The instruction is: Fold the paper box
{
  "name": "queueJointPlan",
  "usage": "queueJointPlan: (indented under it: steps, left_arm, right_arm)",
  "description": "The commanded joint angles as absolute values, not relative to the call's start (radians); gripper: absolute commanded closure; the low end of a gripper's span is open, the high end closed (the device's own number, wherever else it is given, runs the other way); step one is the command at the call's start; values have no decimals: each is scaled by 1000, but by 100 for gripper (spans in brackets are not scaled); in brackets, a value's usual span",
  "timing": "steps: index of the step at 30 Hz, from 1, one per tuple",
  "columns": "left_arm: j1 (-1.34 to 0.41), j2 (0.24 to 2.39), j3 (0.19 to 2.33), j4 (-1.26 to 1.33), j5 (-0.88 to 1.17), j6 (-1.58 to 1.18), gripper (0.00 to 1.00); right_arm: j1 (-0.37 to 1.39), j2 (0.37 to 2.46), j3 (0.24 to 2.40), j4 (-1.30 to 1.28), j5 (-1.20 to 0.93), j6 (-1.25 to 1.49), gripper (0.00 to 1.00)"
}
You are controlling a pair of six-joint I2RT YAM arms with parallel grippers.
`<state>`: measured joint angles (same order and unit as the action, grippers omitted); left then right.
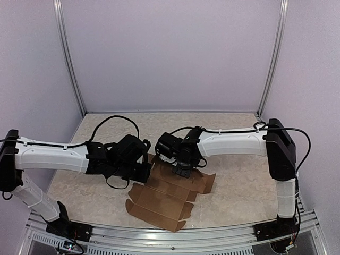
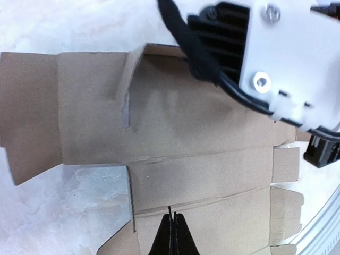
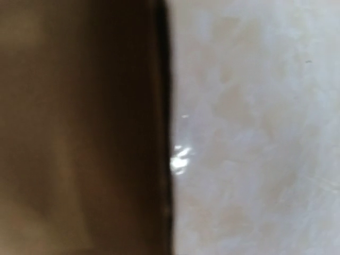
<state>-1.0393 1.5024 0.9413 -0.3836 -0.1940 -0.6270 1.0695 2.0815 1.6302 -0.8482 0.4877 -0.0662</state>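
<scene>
Most folds remain: paper box [image 1: 159, 199] nearly flat beneath left end effector [image 2: 171, 223], pinched closed, and right end effector [image 1: 183, 171], grip unreadable.

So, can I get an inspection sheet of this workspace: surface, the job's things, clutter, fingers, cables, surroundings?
Surface: pale marbled table top.
Job's things: paper box, brown cardboard, lying mostly flat and unfolded, one flap slightly raised.
Clutter: nothing seen.
Grippers: left fingers shut, over the box; right fingers down at the box's far part, open or shut cannot be told.
Cables: black cables loop above the left arm and run along the right arm.
Surroundings: plain pale walls, metal posts in the corners.
</scene>
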Motion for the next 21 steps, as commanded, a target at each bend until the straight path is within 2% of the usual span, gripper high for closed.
queueJointPlan:
  steps: [1,10,16,21]
  left_arm:
    - [-988,1393,914,-419,-203,-591,100]
    - [-851,1141,831,-441,-250,-570,100]
    - [-766,1001,721,-379,-258,-601,100]
    - [-703,944,643,-307,-211,-615,100]
  right_arm:
    - [1087,2019,1579,-765,585,-115,100]
    - [1144,1940,1466,-561,801,-260,100]
    - [1196,1876,1313,-225,1001,-458,100]
    - [1224,1850,1205,10,1071,-609,100]
